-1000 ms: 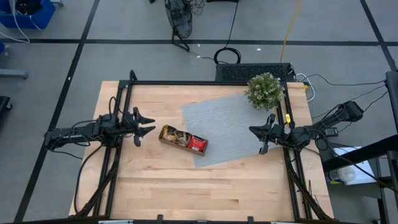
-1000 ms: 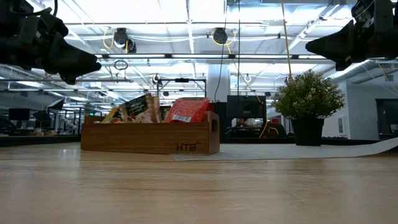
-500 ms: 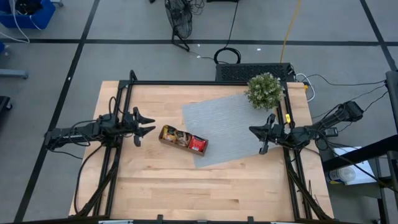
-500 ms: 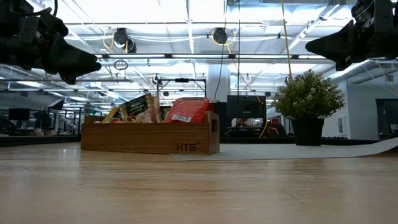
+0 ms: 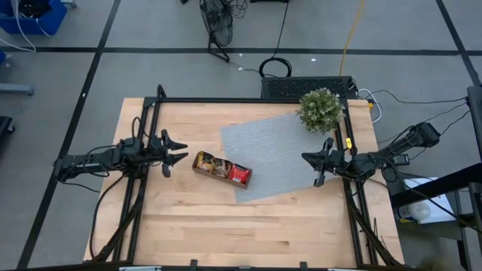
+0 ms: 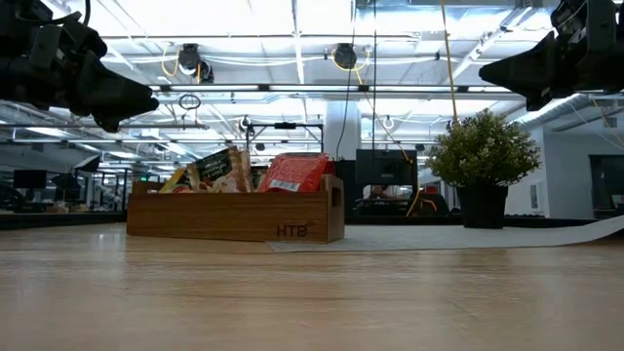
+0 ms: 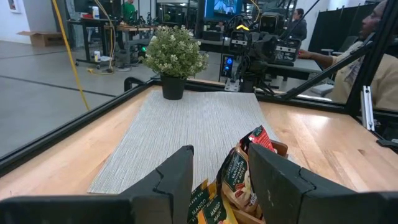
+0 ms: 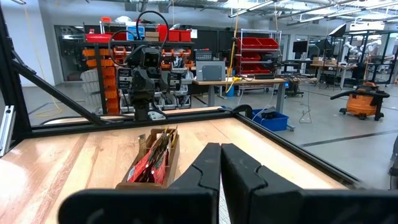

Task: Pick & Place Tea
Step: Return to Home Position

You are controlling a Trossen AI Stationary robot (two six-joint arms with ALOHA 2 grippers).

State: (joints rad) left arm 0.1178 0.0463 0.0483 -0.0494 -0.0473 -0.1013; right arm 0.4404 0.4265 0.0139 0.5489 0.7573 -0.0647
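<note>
Tea sachets in red, orange and green stand upright in a brown wooden tray that rests on the table, its right end on a grey mat. The sachets stick up above the tray's wall. My left gripper hangs open above the table, just left of the tray, pointing level at it; its own view shows the sachets beyond its fingers. My right gripper is shut, raised over the mat's right part, pointing toward the tray.
A small potted plant stands at the mat's far right corner. A black frame runs along the table's far and side edges. Bare wood lies near the front. A person sits beyond the table's right side.
</note>
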